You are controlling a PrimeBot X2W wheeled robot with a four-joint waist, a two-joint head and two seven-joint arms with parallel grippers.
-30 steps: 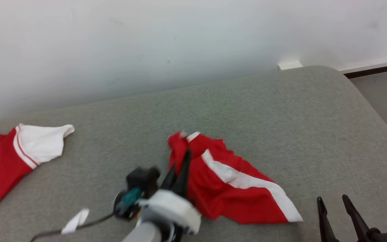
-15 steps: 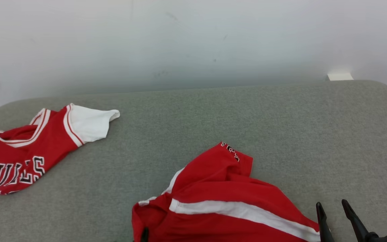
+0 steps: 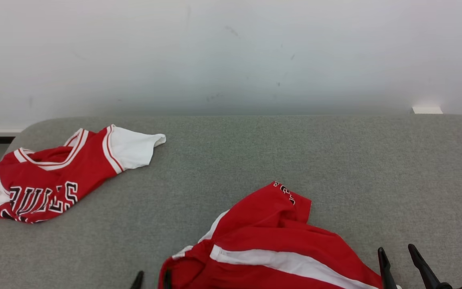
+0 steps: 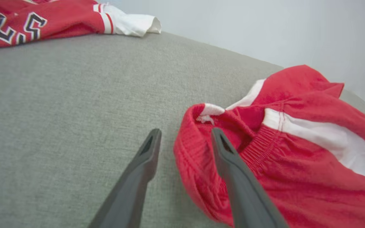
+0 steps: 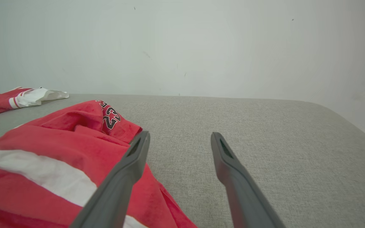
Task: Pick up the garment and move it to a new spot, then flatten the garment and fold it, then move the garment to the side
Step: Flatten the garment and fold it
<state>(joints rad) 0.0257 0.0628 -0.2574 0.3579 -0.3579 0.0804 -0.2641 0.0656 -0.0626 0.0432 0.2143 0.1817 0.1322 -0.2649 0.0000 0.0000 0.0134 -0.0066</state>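
Left pincer [image 4: 185, 132] gapes open, straddling the waistband [image 4: 187, 152] of the red shorts [image 4: 296, 171], possibly touching it; right pincer [image 5: 180, 135] hangs wide open just beside them; jersey [image 3: 54, 176] lies well apart.

Shorts [image 3: 271, 245] right of jersey [image 3: 50, 176], on cushion [image 3: 255, 152]

Open lane across bare grey padded surface [image 3: 255, 160], centre to right edge, btwn red jersey [image 3: 54, 176] at far left & crumpled red shorts [image 3: 271, 241] at front. Closed off at back by wall [image 3: 231, 52]. Ahead of right gripper [image 5: 179, 136]: bare cushion. Btwn left gripper [image 4: 185, 133] fingers: shorts' raised waistband.
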